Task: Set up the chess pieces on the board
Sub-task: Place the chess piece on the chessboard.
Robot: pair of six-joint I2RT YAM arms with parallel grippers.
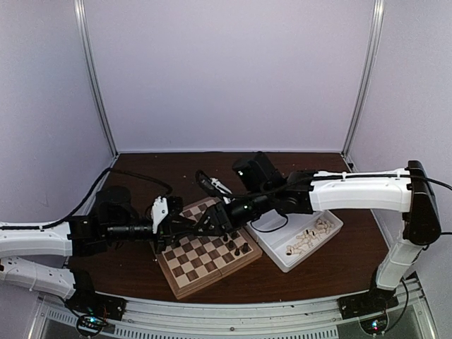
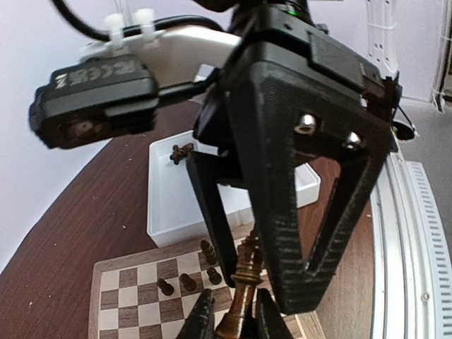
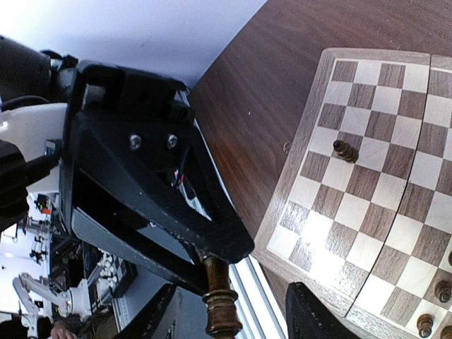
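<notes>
Above the board [image 1: 194, 268], we judge the dark chess piece [image 2: 245, 272] could be tipped loose if the right gripper [image 3: 240, 314], its jaws apart on either side of it, brushes it on withdrawal. It would then drop among the standing pieces [image 2: 187, 281] on the board. The left gripper [image 2: 236, 318] pinches it tight. Both arms reach in level, tips meeting over the board.

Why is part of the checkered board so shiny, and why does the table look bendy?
Right wrist view: glare whitens squares at one corner of the board. Left wrist view: the wide lens bends the table edge. Top view: dim, chess pieces tiny.
</notes>
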